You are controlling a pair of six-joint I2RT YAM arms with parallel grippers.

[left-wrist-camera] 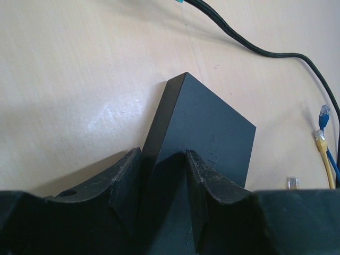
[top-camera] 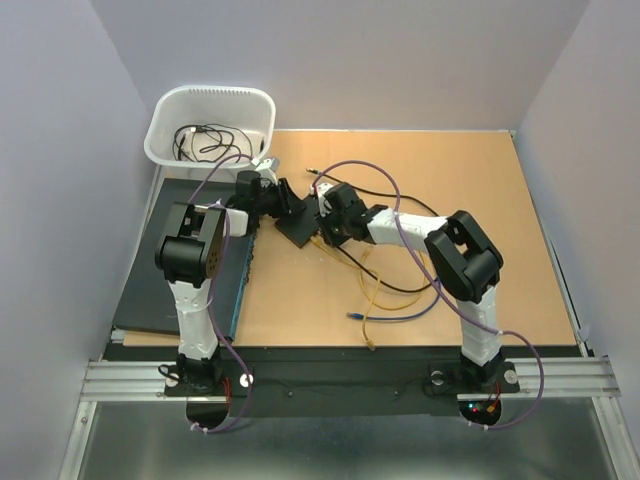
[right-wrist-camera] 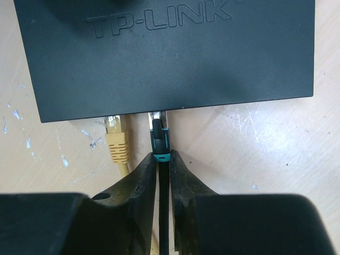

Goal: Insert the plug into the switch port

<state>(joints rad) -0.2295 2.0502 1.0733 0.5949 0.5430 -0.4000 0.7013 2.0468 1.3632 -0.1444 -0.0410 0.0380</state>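
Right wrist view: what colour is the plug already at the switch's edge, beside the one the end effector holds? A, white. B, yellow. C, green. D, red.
B: a yellow plug sits at the edge of the switch, just left of the teal-booted plug held in the right end effector.

Tabletop [top-camera: 500, 220] free at right of overhead frame, loose cables [top-camera: 372, 300] centre, white bin [top-camera: 210, 125] upper left, yellow plug [right-wrist-camera: 118, 141] just left of black plug [right-wrist-camera: 159, 139] at switch box [right-wrist-camera: 164, 58].
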